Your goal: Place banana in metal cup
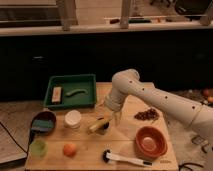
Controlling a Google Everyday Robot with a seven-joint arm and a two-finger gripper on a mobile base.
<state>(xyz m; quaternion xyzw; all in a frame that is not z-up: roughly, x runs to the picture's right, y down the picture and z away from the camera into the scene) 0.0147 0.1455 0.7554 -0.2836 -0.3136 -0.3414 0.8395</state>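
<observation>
The small yellow banana [96,126] lies tilted on the wooden table, its right end against or in the small dark metal cup [105,125]; I cannot tell which. My gripper [116,117] hangs from the white arm [150,95] just to the right of and slightly above the cup, apart from the banana.
A green tray [54,103] at the back left holds a green curved vegetable [76,92] and a small block [56,93]. A white container [73,118], dark bowl [42,122], green cup [38,147], orange fruit [70,149], white-handled brush [125,158], orange bowl [150,142] and dark berries [147,114] stand around.
</observation>
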